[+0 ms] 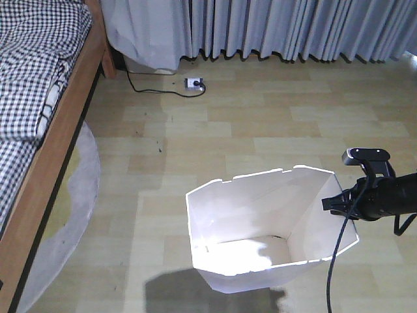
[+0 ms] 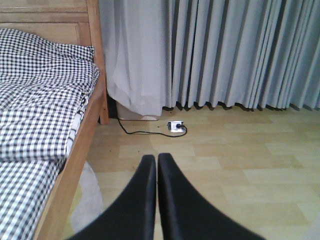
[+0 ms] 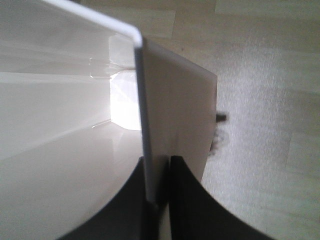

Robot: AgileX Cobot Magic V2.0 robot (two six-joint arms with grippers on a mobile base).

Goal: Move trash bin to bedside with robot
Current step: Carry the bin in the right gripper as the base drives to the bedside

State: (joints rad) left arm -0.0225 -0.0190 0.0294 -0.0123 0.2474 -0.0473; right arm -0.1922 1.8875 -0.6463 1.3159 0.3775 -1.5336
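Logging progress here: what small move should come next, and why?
Probably carry the trash bin left toward the bed frame: the right pincer is shut on its wall, and bare floor separates bin from bed.

white trash bin (image 1: 260, 225), rim in right claw (image 3: 158, 170)

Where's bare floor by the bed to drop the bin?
Widest bare floor: between the bed frame and the trash bin, running up to the curtains. A grey rug edges the frame's near stretch. Crowded near the bedpost: power strip and cable.
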